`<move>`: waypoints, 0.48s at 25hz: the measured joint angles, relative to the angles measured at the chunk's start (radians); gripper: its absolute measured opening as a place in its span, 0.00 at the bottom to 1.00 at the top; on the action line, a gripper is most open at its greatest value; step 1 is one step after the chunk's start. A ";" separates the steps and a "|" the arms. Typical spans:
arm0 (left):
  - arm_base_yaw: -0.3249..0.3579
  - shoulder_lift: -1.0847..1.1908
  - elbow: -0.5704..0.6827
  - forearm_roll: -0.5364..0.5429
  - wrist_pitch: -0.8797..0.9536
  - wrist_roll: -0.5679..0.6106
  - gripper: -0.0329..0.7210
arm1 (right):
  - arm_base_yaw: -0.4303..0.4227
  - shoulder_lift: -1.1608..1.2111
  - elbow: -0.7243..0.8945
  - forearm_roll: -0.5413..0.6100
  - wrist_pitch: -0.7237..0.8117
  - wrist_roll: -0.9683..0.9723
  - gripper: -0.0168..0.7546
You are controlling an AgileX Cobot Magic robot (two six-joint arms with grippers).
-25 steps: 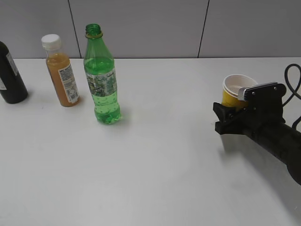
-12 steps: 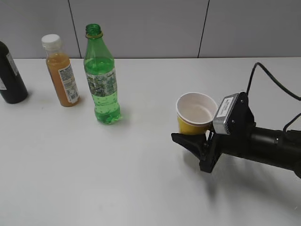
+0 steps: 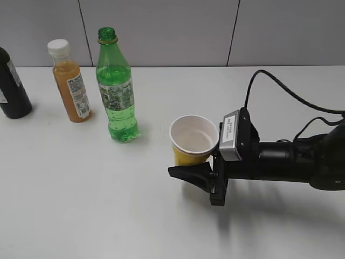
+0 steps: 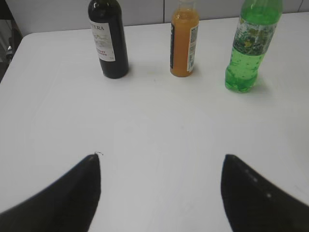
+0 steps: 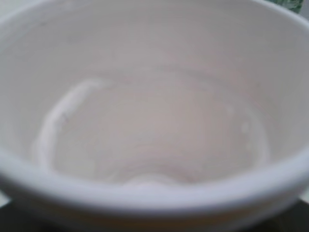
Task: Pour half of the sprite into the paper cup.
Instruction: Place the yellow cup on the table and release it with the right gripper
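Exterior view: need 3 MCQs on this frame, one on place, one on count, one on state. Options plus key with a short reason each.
1. Where is the paper cup?
A. Left of the black bottle
B. Right of the sprite bottle, in the right gripper
C. Behind the orange juice bottle

2. How many bottles stand on the table?
A. Two
B. Three
C. Four

3. What state is the sprite bottle's neck in?
A. Capless
B. White cap on
C. Green cap on

Key: B, the jaws hold the yellow cup right of the green bottle. B, black bottle, orange juice bottle and sprite. A, the neck opening shows with only a ring.
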 joint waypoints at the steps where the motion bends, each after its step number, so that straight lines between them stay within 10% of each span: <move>1: 0.000 0.000 0.000 0.000 0.000 0.000 0.83 | 0.012 0.008 -0.016 -0.001 0.000 0.017 0.60; 12: 0.000 0.000 0.000 0.000 0.000 0.000 0.83 | 0.100 0.135 -0.267 -0.163 0.000 0.193 0.60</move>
